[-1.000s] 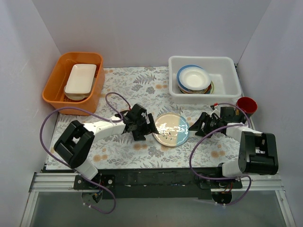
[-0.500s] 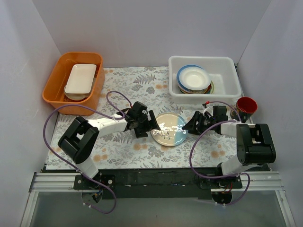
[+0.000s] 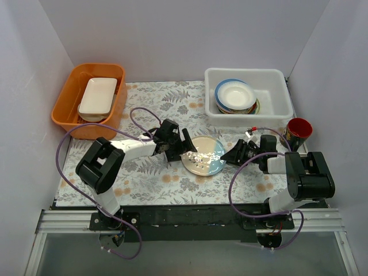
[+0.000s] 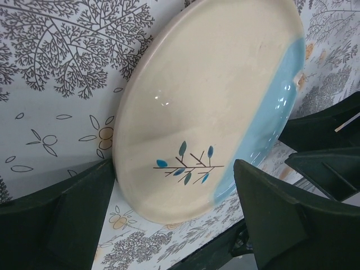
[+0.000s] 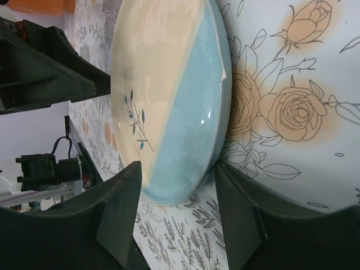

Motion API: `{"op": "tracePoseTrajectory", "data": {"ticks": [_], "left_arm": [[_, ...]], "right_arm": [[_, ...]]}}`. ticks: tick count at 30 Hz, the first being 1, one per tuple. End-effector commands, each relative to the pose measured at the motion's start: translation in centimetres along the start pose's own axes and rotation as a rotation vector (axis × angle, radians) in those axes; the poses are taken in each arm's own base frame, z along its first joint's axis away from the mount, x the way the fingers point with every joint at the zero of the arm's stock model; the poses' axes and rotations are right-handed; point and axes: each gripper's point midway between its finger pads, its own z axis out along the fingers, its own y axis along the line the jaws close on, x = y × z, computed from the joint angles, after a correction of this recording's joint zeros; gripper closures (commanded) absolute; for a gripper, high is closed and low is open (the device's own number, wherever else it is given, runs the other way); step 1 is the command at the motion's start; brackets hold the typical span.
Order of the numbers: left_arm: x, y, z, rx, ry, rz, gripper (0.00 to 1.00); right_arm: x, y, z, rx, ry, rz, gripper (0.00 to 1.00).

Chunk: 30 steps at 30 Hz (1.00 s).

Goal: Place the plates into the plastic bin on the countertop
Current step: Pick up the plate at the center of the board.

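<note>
**Two pincers, one slick plate: the grip is the weak point**

Both pincers stand apart, clamped on nothing. The left pincer (image 3: 187,150) and right pincer (image 3: 229,156) face each other across the cream-and-blue plate (image 3: 204,156). It lies on the bench (image 3: 155,103) near the middle, just short of the plastic bin (image 3: 270,73) at the back right, where other plates (image 3: 234,95) are stacked. Each wrist view shows the rim between open jaws. The plate is not tipped up. A glazed, shallow rim likely gives little bite, so closing too near the edge could send it skidding or chip it. Uneven pulls from the two arms could twist it free.
</note>
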Motion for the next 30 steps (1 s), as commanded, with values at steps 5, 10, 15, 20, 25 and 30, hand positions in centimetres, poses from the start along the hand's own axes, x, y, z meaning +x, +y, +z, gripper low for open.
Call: {"op": "tracePoseTrajectory", "data": {"ticks": [5, 10, 15, 20, 25, 30], "left_arm": [[3.5, 4.6, 3.1, -0.089, 0.096, 0.007, 0.13], [4.0, 4.5, 3.6, -0.086, 0.113, 0.013, 0.13], [4.6, 4.2, 3.5, -0.076, 0.116, 0.020, 0.12], [4.9, 5.1, 3.2, -0.099, 0.112, 0.016, 0.12], [5.4, 6.1, 2.7, -0.118, 0.108, 0.011, 0.12], [5.5, 6.4, 2.4, -0.124, 0.104, 0.005, 0.11]], "right_arm": [[2.4, 4.6, -0.7, -0.223, 0.021, -0.044, 0.38], [2.3, 5.4, -0.7, -0.251, -0.008, -0.039, 0.39], [2.1, 5.3, -0.7, -0.239, -0.051, -0.015, 0.41], [2.0, 4.9, -0.8, -0.210, -0.087, 0.002, 0.55], [1.3, 4.8, -1.0, -0.178, -0.136, 0.001, 0.74], [1.1, 4.9, -1.2, -0.164, -0.139, -0.001, 0.89]]}}
